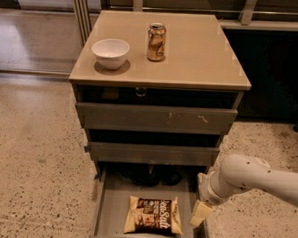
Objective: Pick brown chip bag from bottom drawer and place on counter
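The brown chip bag [153, 216] lies flat on the grey floor of the pulled-out bottom drawer [115, 205], near its front. My gripper [200, 214] hangs from the white arm at the drawer's right side, just right of the bag and apart from it. Only one cream fingertip shows. The beige counter [202, 53] tops the cabinet above.
A white bowl [110, 53] stands on the counter's front left and a gold drink can [156, 42] near its middle. The two upper drawers [156, 119] are a little open. Speckled floor surrounds the cabinet; a dark wall and railing lie behind.
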You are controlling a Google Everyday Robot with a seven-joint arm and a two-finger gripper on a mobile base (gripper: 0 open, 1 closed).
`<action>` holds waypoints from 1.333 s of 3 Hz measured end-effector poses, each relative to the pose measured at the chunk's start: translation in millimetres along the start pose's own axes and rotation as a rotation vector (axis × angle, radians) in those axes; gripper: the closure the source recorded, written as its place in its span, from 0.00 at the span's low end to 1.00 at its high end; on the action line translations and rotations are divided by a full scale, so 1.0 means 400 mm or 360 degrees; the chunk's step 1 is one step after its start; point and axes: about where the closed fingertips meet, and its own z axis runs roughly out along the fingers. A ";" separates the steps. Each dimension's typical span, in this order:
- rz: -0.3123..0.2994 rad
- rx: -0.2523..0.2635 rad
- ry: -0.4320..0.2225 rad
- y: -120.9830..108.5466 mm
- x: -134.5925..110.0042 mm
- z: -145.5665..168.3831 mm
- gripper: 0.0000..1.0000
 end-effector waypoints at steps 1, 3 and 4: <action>0.0023 -0.0076 0.0006 0.000 0.026 0.101 0.00; -0.0006 -0.0076 0.0053 -0.005 0.039 0.139 0.00; -0.0053 -0.0090 0.0064 -0.025 0.055 0.214 0.00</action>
